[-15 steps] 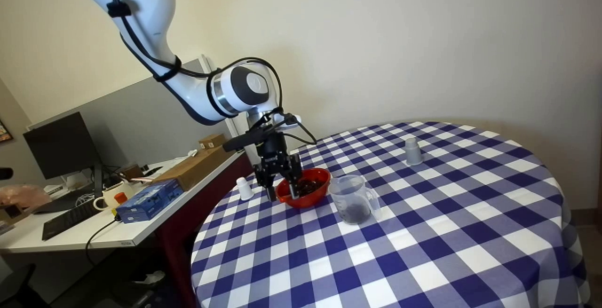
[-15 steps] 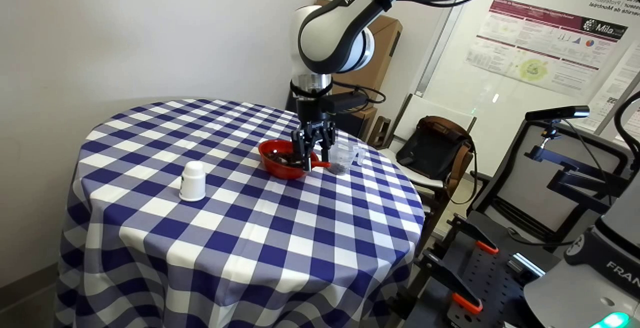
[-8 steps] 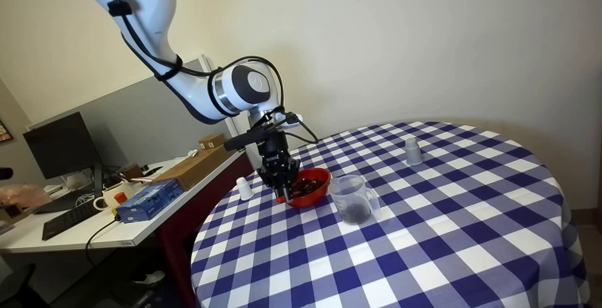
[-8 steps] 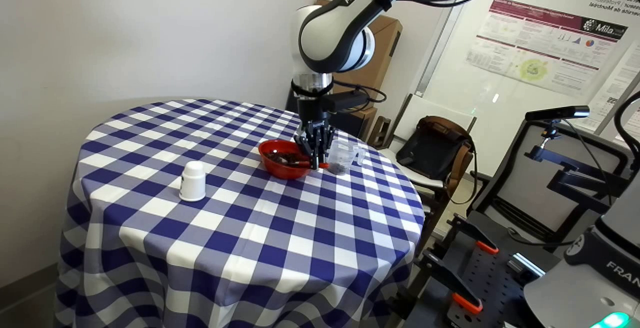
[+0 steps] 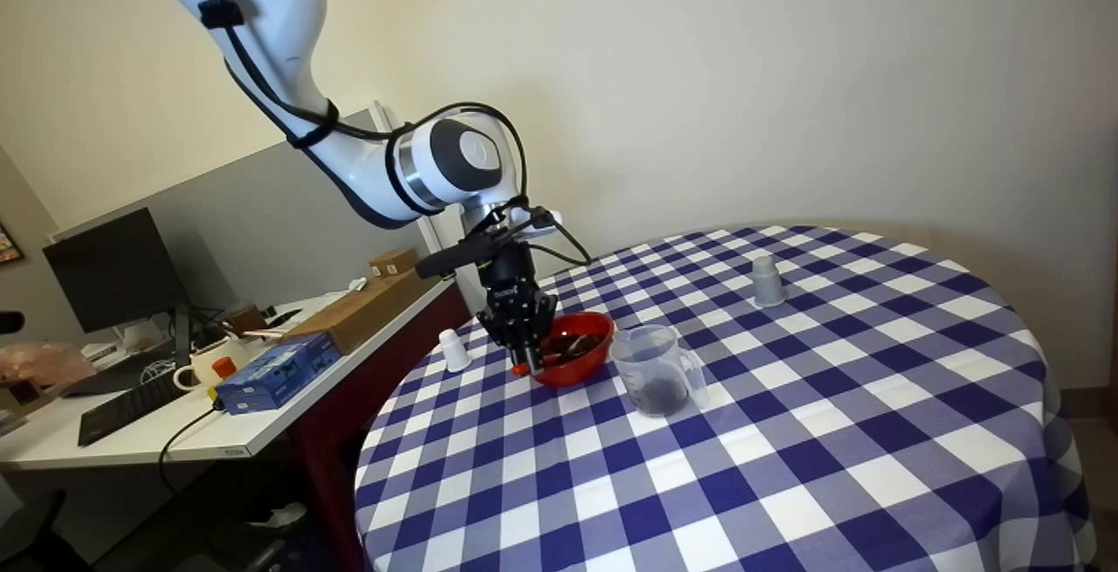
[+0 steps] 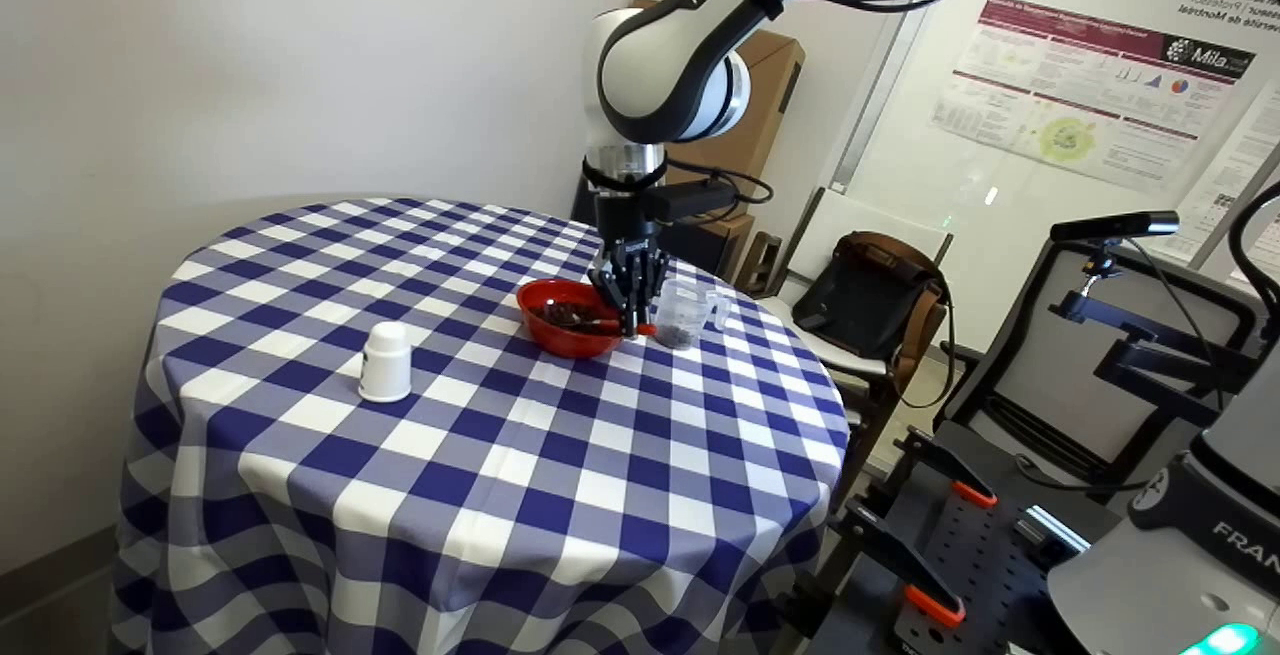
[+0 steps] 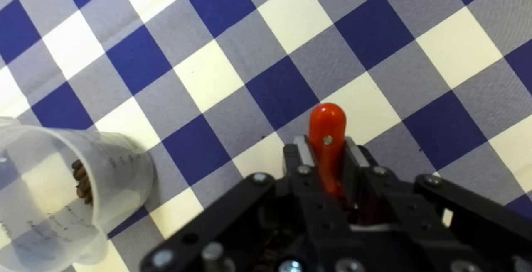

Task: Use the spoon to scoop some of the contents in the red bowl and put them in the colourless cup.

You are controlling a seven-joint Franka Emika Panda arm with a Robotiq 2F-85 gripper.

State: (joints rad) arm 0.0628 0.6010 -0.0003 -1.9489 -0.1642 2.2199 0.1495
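My gripper (image 7: 328, 151) is shut on the red-orange handle of the spoon (image 7: 327, 120), the pads (image 7: 355, 151) flat against its sides. The handle's end sticks out past the fingertips. In an exterior view the gripper (image 6: 636, 327) stands at the rim of the red bowl (image 6: 568, 343), which rests on the table. The spoon's other end lies inside among dark brown contents (image 6: 568, 313), partly hidden. Close beside the bowl is the colourless cup (image 5: 651, 367), a clear measuring cup with a handle. In the wrist view some brown beans (image 7: 83, 182) show inside this cup.
Small upturned cups stand on the checked tablecloth: a white cup (image 5: 453, 350) to the left of the bowl and a greyish cup (image 5: 768, 282) farther right. A desk with a blue box (image 5: 278, 373) adjoins the table. A chair holds a dark bag (image 6: 870, 295).
The gripper was open around the spoon's handle a second ago, and its fingers have come together on it. The spoon has shifted slightly in the bowl. Bowl and cup have not moved.
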